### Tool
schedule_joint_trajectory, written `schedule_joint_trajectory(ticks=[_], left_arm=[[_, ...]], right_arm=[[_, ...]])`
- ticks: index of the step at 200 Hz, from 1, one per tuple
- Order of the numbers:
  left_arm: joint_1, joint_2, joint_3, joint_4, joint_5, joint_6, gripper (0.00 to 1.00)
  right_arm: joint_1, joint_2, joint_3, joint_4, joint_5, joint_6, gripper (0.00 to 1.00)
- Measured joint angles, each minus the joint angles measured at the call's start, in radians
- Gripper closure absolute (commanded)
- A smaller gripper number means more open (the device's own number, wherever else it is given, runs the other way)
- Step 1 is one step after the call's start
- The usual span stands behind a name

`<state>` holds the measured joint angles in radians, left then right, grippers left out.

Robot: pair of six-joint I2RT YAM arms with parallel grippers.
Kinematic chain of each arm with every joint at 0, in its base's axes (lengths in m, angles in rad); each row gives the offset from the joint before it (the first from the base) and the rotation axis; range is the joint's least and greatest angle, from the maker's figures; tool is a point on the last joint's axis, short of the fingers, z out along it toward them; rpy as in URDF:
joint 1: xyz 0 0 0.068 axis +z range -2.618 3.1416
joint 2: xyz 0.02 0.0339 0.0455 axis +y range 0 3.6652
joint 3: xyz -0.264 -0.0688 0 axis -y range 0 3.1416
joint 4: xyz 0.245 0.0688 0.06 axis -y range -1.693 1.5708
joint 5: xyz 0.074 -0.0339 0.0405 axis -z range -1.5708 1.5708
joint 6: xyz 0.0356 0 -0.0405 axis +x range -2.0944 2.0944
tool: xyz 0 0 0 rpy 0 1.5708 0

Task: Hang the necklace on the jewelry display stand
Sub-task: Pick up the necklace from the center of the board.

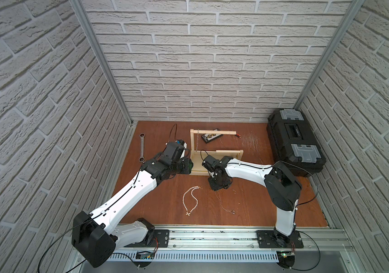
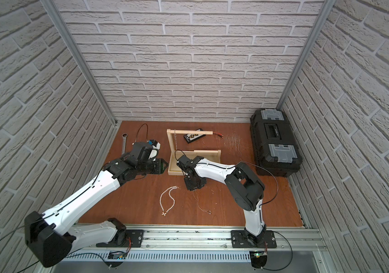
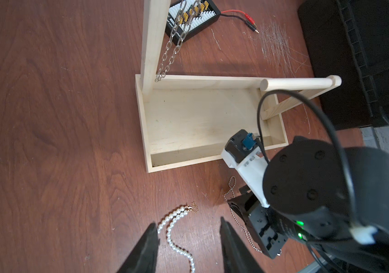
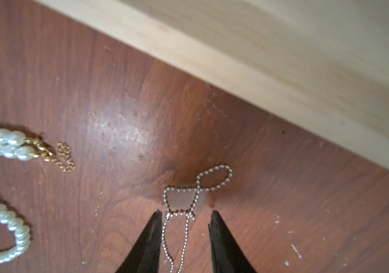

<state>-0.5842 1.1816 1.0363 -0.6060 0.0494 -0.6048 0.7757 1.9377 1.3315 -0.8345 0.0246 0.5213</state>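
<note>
We see the right gripper pointing down at the table with its two black fingers apart. They straddle two strands of the ball-chain necklace and clamp nothing. One fingertip stands just beside a strand, and we cannot tell whether it touches.

The necklace is a thin run of tiny silvery beads. Its end lies on the wood in a small twisted loop just past the fingertips, between them and the near wall of the jewelry display stand. In a top view the chain trails away from the stand to a small pendant.

Near it lies a pearl necklace with a gold clasp. The left gripper hangs above that clasp end, fingers apart and empty.

The stand is pale bare wood. It has a shallow rectangular tray and a tall post carrying a long round dowel. A shorter post with a shorter bar stands at the other end. A silver link chain hangs from the long dowel beside the tall post.

Behind the stand sits a black connector board. A wrench lies to the left and a black toolbox to the right.
</note>
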Motion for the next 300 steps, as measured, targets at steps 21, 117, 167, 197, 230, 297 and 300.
schedule_joint_trajectory(ticks=[21, 117, 167, 197, 230, 297, 300], left_arm=[[0.002, 0.000, 0.000, 0.000, 0.000, 0.000, 0.54], [0.008, -0.001, 0.000, 0.000, 0.000, 0.000, 0.54], [0.008, -0.005, -0.013, 0.008, 0.000, 0.000, 0.54], [0.010, -0.011, -0.015, 0.008, 0.000, 0.000, 0.54], [0.016, -0.015, -0.019, 0.008, 0.000, -0.002, 0.54], [0.021, -0.023, -0.026, 0.013, 0.000, -0.002, 0.54], [0.021, -0.023, -0.026, 0.013, 0.000, -0.002, 0.55]], right_arm=[[-0.010, 0.004, 0.000, 0.000, -0.001, 0.000, 0.67], [-0.016, 0.021, -0.007, 0.009, -0.007, 0.007, 0.83], [-0.012, 0.023, -0.007, 0.010, -0.005, 0.016, 0.85], [-0.008, 0.029, 0.002, 0.004, -0.002, 0.018, 0.89], [-0.005, 0.029, 0.003, 0.005, -0.002, 0.018, 0.95], [-0.001, 0.025, 0.022, -0.017, -0.005, 0.018, 0.97], [0.000, 0.024, 0.025, -0.021, -0.004, 0.018, 0.97]])
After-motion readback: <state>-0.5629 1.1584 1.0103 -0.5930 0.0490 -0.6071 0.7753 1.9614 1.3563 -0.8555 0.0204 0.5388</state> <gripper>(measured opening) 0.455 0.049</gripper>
